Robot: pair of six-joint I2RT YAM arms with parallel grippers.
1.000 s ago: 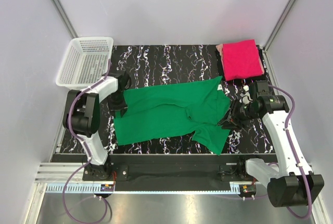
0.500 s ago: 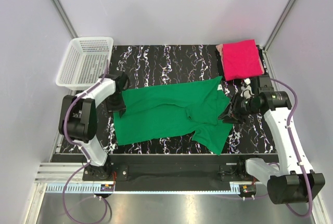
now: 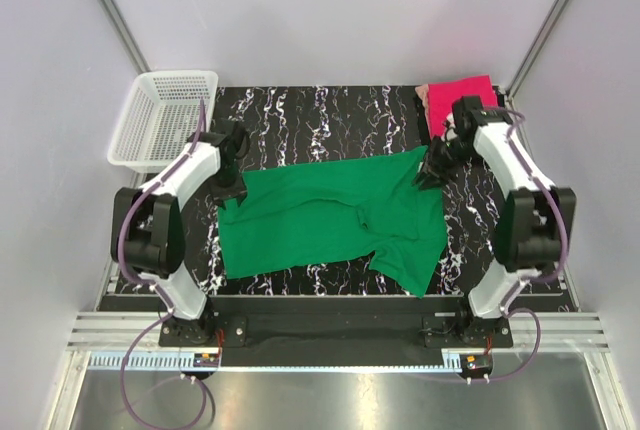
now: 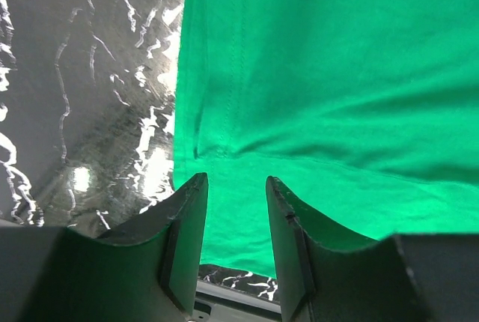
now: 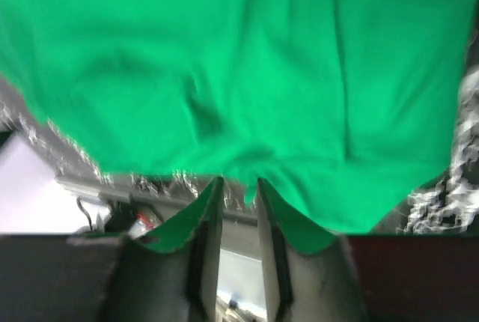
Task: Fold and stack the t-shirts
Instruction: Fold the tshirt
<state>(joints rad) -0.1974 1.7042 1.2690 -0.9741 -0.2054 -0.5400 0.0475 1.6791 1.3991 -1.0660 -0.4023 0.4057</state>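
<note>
Green shirt (image 3: 330, 220): spread open across the middle of the black marbled table (image 3: 320, 110), lying lengthwise from left to right, with one sleeve reaching toward the near edge.
Pink shirt (image 3: 440, 100): folded at the far right corner of the table, in the same place as a second ago. It is now partly hidden by the right arm (image 3: 520, 175).
Basket (image 3: 125, 120): at the far left corner, unmoved and well apart from both shirts.
Left gripper (image 3: 228, 193): at the green shirt's far left corner, slightly farther back than a second ago.
Left fingers (image 4: 187, 232): they stand apart with green cloth filling the gap and the hem running off beyond the tips. I cannot tell whether they clamp the cloth.
Right gripper (image 3: 430, 172): now at the shirt's far right corner. A second ago it was lower, at the right edge by the sleeve.
Right fingers (image 5: 206, 225): nearly together, with nothing between the tips, above the green shirt. The wrist view is blurred.
Right arm change: a second ago it bent out at the near right. Now it reaches along the right side toward the far end.
Left arm (image 3: 180, 175) change: its elbow sits a little nearer and farther left.
Cloth change: the far left corner has not moved, and the right edge, no longer under the gripper, shows as a straighter line.
</note>
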